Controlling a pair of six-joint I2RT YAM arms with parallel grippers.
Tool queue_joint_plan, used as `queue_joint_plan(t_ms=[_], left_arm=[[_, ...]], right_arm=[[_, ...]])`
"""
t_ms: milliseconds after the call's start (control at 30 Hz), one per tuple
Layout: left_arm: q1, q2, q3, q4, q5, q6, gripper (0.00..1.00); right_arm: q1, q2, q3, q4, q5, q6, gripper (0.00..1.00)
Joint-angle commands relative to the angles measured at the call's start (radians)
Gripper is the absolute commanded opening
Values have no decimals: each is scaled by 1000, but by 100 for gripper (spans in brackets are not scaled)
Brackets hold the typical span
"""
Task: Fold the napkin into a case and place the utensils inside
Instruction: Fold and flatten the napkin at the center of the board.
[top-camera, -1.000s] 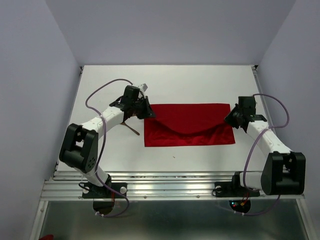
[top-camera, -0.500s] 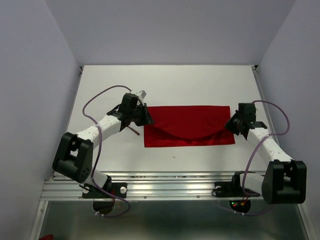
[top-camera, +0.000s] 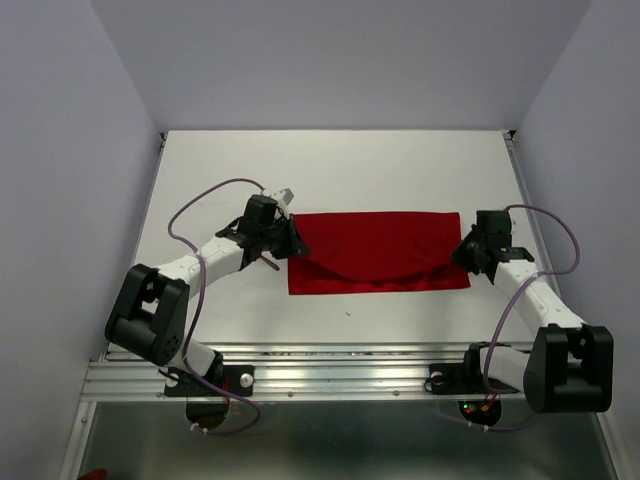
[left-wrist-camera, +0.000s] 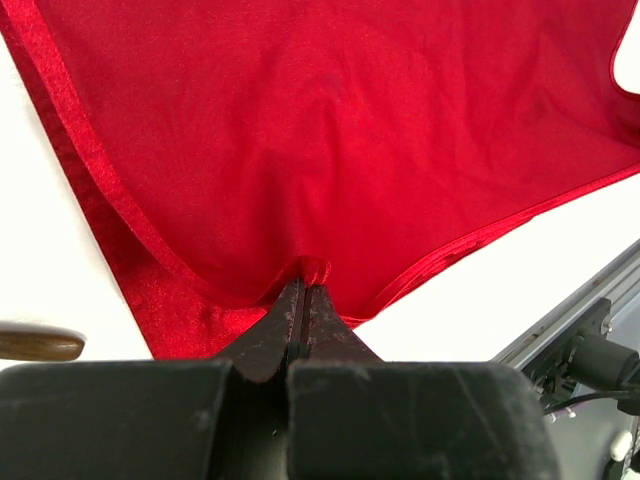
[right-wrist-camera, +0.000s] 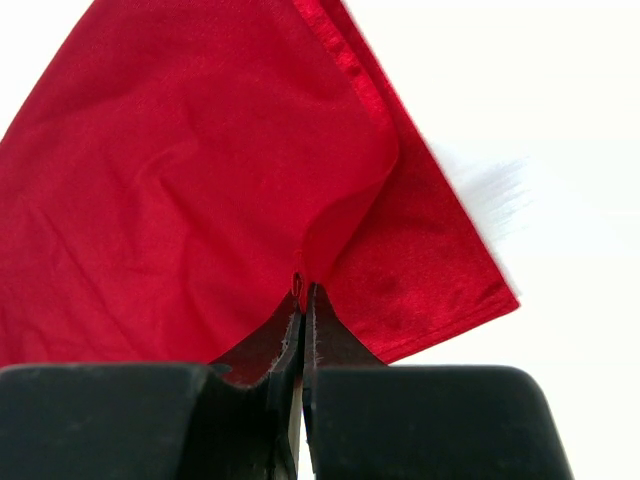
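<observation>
Left gripper (top-camera: 291, 241) has its jaws pressed together on a small pinch of the napkin's (top-camera: 380, 250) red hem, seen up close at the fingertips in the left wrist view (left-wrist-camera: 305, 288). The right gripper (top-camera: 463, 248) pinches the napkin's opposite end in the same way (right-wrist-camera: 302, 290). The bright red napkin lies as a wide band between the two grippers. Its upper layer sags in a curve toward the near edge of the layer that lies flat below it. One dark wooden utensil (top-camera: 268, 265) pokes out just left of the napkin, under the left arm; its rounded end shows beside the cloth (left-wrist-camera: 35, 343).

The white table (top-camera: 340, 165) carries the napkin, with a ribbed aluminium rail (top-camera: 340, 370) on the napkin's near side and plain pale walls (top-camera: 60, 150) around it.

Compared with a second ago, both grippers have drawn toward the napkin's near edge. The sagging fold now reaches lower over the bottom layer, and less of the utensil shows beyond the left arm.
</observation>
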Motion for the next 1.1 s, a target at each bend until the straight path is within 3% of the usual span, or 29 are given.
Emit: queue_joint_plan(t_ms=[0, 367, 833, 867, 933, 967, 1000, 1067], left_arm=[[-6, -2, -17, 51, 21, 0, 0], [-14, -2, 9, 57, 30, -25, 0], [-20, -7, -60, 66, 51, -26, 1], [-20, -4, -65, 65, 56, -26, 6], [-20, -2, -65, 56, 59, -26, 25], [-20, -4, -62, 45, 61, -26, 49], [-20, -8, -57, 37, 56, -28, 62], [-22, -25, -34, 5, 36, -23, 99]], right_arm=[[-8, -32, 10, -2, 74, -34, 1], [-8, -43, 108, -17, 127, -111, 1], [-8, -57, -20, -11, 93, -60, 4], [-8, -58, -24, -11, 93, -63, 7], [-8, -65, -25, -13, 93, -69, 25], [-8, -72, -24, -16, 93, -72, 31], [-8, -77, -21, -20, 96, -74, 45], [-8, -95, -4, -39, 107, -74, 54]])
